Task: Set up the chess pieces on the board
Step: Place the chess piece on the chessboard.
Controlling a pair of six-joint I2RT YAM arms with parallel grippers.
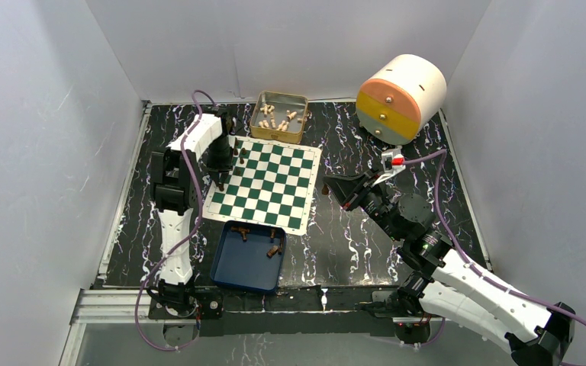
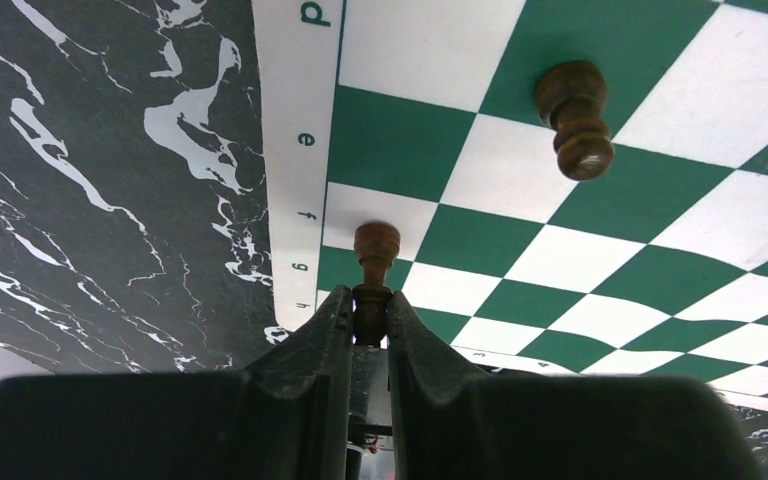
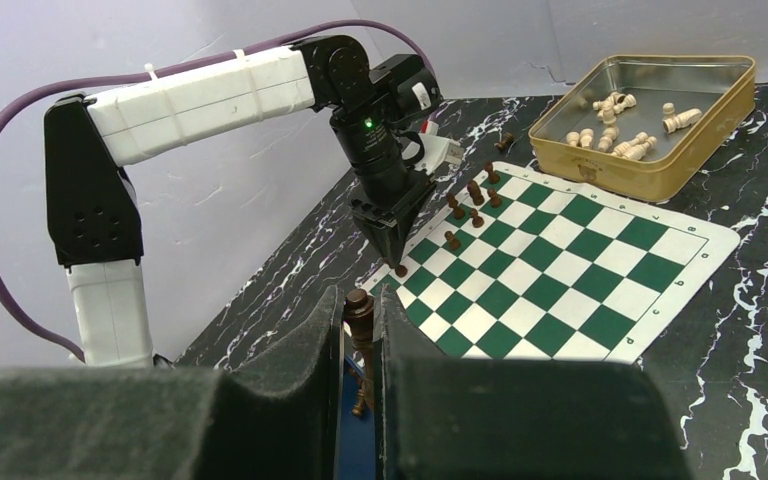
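The green-and-white board (image 1: pixel 268 185) lies mid-table. My left gripper (image 2: pixel 368 300) is shut on a small dark-brown chess piece (image 2: pixel 374 262), pointed down at the board's left edge squares; I cannot tell if the piece touches. Another dark piece (image 2: pixel 574 118) stands nearby, and several stand along that far-left side (image 3: pixel 473 192). My right gripper (image 3: pixel 360 300) is shut on a taller dark piece (image 3: pixel 359 318) and hovers off the board's right edge (image 1: pixel 326 187). One dark piece (image 3: pixel 505 140) lies off the board near the tin.
A blue tray (image 1: pixel 229 273) in front of the board holds a few dark pieces (image 1: pixel 274 248). A gold tin (image 1: pixel 301 122) with cream pieces sits behind the board. A round white, orange and yellow drawer unit (image 1: pixel 400 95) stands at the back right.
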